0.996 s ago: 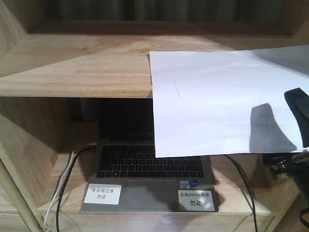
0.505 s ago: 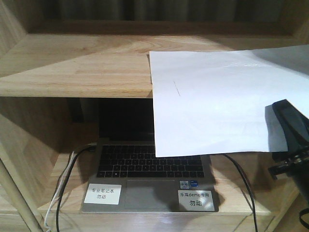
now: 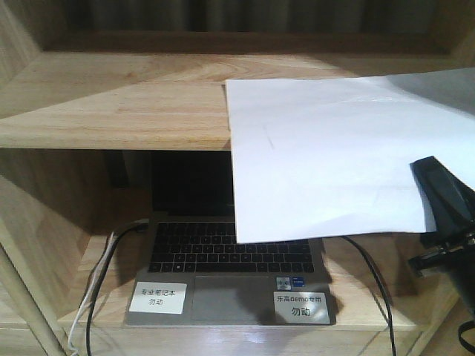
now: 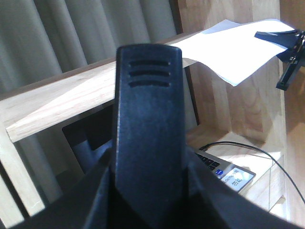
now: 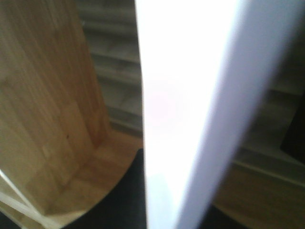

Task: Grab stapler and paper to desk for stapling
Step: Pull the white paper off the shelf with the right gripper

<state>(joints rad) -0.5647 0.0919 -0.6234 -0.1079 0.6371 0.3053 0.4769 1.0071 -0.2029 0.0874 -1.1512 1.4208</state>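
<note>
The white paper (image 3: 326,156) lies on the upper shelf board and hangs over its front edge. My right gripper (image 3: 439,199) is shut on the sheet's lower right corner. In the right wrist view the paper (image 5: 176,95) runs edge-on between the jaws, with one black finger (image 5: 126,200) against it. My left gripper (image 4: 148,186) is shut on the black stapler (image 4: 148,105), which stands up in front of the left wrist camera with three grooves near its top. The paper (image 4: 233,47) and right gripper (image 4: 283,40) show at that view's upper right. The desk is out of view.
A light-wood shelf board (image 3: 111,111) carries the paper. Below it an open laptop (image 3: 230,259) with two white labels sits in the lower compartment, with cables at both sides (image 3: 96,289). Wooden side panels close in left and right.
My right gripper moved left and down onto the paper's lower right corner and closed on it. The sheet has shifted slightly left.
</note>
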